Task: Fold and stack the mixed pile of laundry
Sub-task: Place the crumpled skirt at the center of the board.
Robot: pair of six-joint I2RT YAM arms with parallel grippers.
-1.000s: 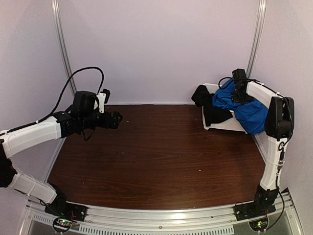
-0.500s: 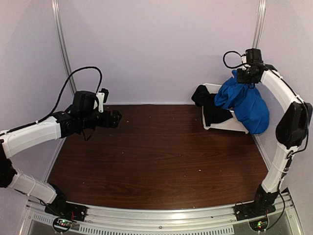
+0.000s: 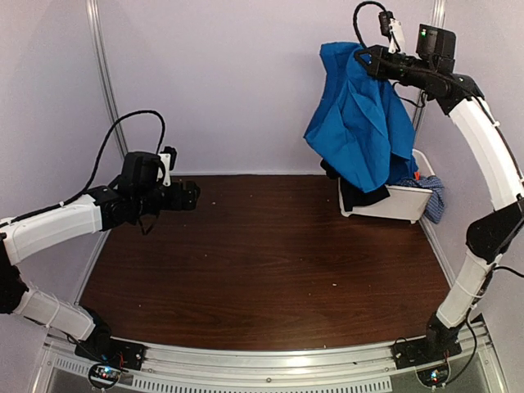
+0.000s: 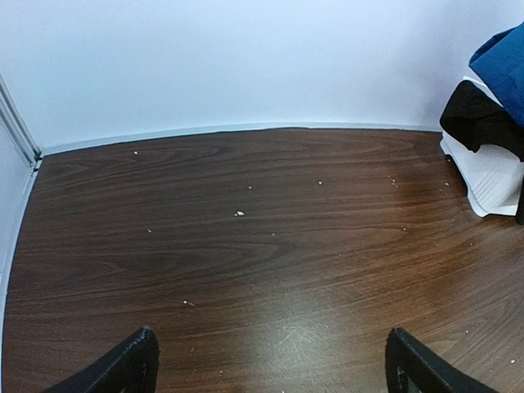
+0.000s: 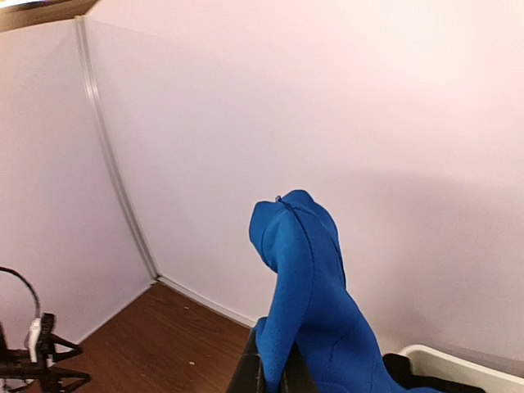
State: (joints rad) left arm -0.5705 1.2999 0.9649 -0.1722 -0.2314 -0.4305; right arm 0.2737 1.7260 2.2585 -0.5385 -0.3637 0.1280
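Progress: early. Your right gripper (image 3: 366,59) is clamped on the blue garment (image 3: 360,123), which hangs below it. Black garment (image 3: 360,195) and speckled cloth (image 3: 434,198) sit lower still, in the tub (image 3: 385,213). Your left gripper (image 3: 190,196) has its jaws apart over the desk (image 3: 262,262). Nothing looks folded or stacked yet.

top: high, overlooks whole table (image 3: 270,270) | left wrist: low, skims table | right wrist: raised, faces wall (image 5: 368,123) | shared: tub (image 4: 491,176)
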